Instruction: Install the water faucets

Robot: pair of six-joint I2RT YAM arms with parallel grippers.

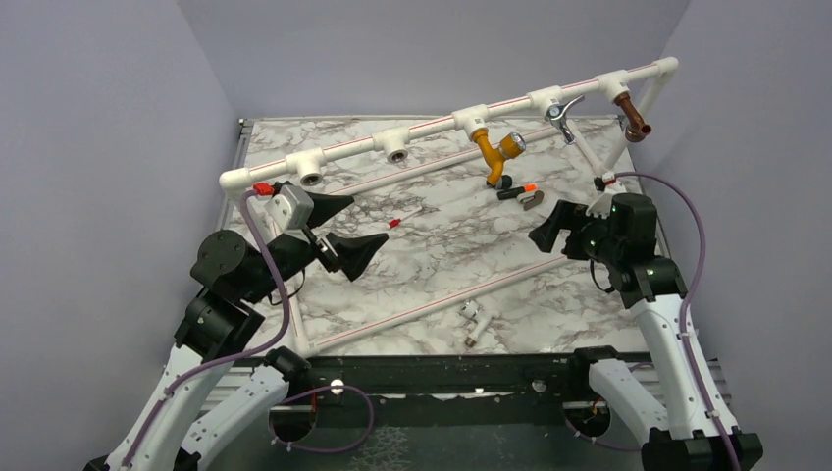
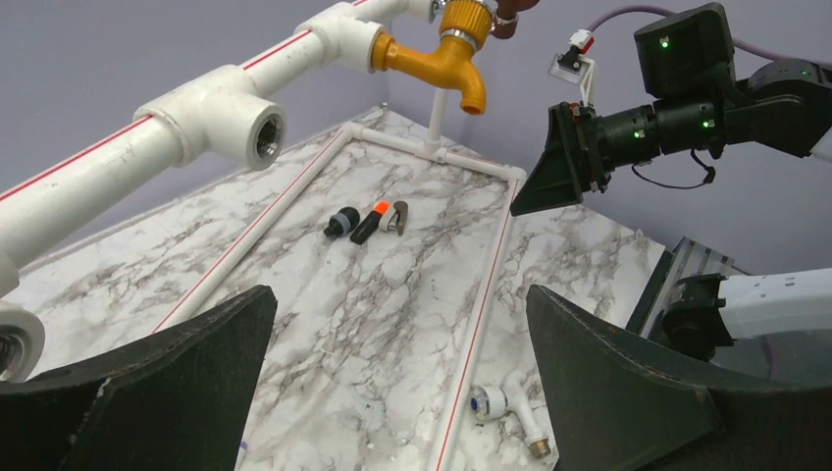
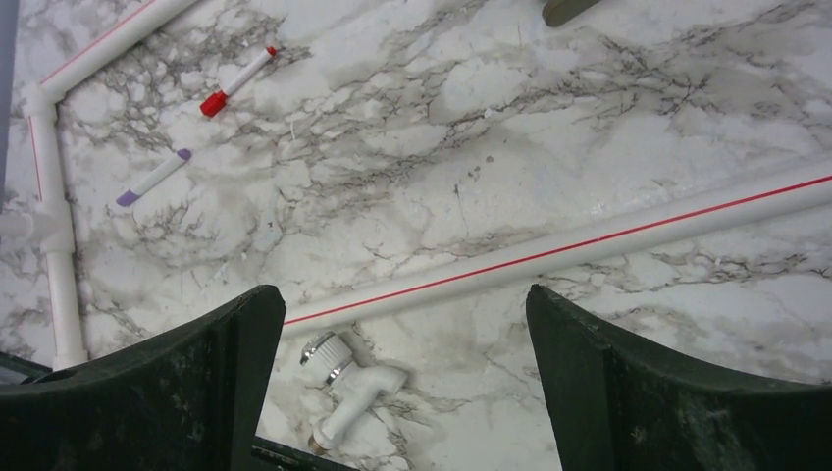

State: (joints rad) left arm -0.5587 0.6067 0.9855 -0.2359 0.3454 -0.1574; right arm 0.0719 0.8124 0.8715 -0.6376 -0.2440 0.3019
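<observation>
**Both hands spread, white faucet loose by the near edge**

My left hand (image 1: 371, 218) hovers near the left edge of the worktop (image 1: 442, 245), fingers spread wide and pinching nothing. My right hand (image 1: 551, 224) hangs by the right edge, equally spread and empty. The white faucet (image 3: 343, 378) lies flat close to the near edge, right of the middle, just beside the frame's near pipe; my right wrist view has it low between the fingers. The black-and-orange stick (image 1: 520, 193) lies toward the far right corner. The mustard faucet (image 1: 495, 152), the chrome-levered faucet (image 1: 561, 113) and the brown faucet (image 1: 636, 118) sit in tees of the raised pipe frame (image 1: 422, 128) along the far edge.
</observation>
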